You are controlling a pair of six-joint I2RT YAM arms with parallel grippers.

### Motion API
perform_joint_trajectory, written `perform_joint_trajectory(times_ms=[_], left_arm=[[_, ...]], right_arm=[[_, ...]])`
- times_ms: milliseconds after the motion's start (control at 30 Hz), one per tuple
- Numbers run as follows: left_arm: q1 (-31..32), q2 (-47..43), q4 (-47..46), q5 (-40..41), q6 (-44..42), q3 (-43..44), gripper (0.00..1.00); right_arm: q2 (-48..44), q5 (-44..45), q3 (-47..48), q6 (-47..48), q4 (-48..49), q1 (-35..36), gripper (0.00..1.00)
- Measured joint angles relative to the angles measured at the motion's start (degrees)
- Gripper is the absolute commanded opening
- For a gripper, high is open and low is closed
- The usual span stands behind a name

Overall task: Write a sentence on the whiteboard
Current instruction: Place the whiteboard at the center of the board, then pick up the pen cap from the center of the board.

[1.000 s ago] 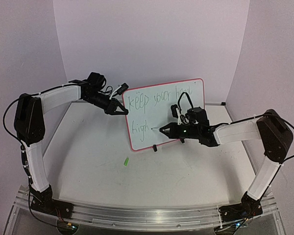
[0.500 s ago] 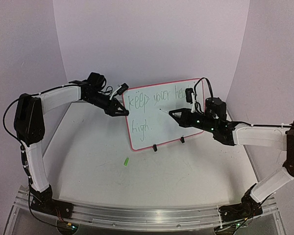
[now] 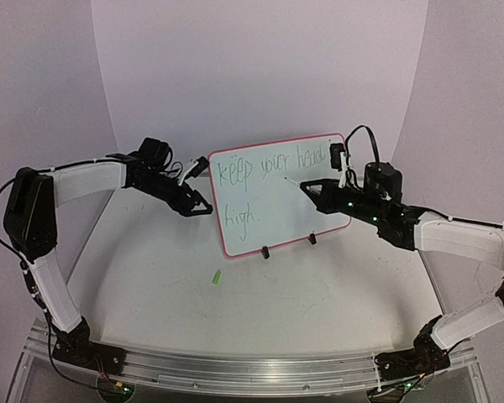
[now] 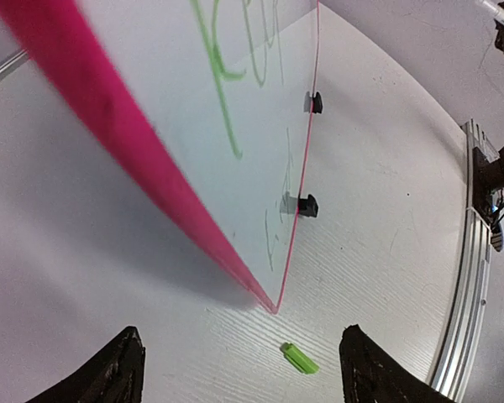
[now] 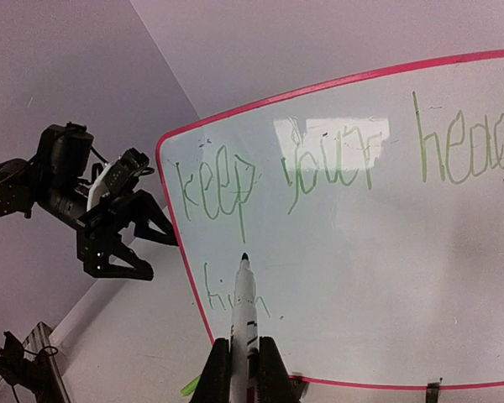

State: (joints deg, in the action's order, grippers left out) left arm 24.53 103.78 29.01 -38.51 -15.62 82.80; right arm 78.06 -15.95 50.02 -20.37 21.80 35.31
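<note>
**Inspector:** Position of the whiteboard point(image 3: 319, 210)?

**Assessor:** Upright on its two clip feet point(image 3: 266, 253), mid-table towards the back. It bears green writing: "keep your head high".

**Inspector:** Grippers?

**Assessor:** The left gripper point(image 3: 203, 205) is released, jaws spread just beside the board's left rim with nothing between them. The right gripper point(image 3: 312, 186) is clenched on the marker point(image 5: 244, 294), whose tip is clear of the surface.

**Inspector:** Recommendation?

**Assessor:** The sentence looks finished. Draw the left jaws away sideways without nudging the rim — only the feet support the board — and hold the tip off to avoid a stray stroke.

**Inspector:** Differences between views?

**Assessor:** The left wrist view shows the empty jaws and the green cap point(image 4: 300, 358) on the table point(image 3: 319, 294). The right wrist view gives legible lettering, and the overhead view shows both arms.
</note>
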Motion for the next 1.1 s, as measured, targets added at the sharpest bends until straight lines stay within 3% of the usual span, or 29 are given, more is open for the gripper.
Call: perform_joint_trajectory(times_ms=[333,700,933,1100], left_arm=[[1.3,-12.7,-9.3,10.5,11.8,-15.9,0.81],[15.0,-19.5,-22.4,31.3,38.7,-36.8,0.74],[24.0,-15.8,-25.5,39.9,45.1,-37.3,0.71],[28.0,-10.5,-24.8,44.6,45.8,-34.9,0.57]], right_arm=[[-5.4,3.7,-1.7,2.1,-3.4,0.0,0.0],[-7.4,6.3,-4.6,1.8,-6.5,0.0,0.0],[-7.4,6.9,-6.3,-0.5,-7.6,0.0,0.0],[-7.3,7.4,-6.5,-2.0,-8.4,0.0,0.0]])
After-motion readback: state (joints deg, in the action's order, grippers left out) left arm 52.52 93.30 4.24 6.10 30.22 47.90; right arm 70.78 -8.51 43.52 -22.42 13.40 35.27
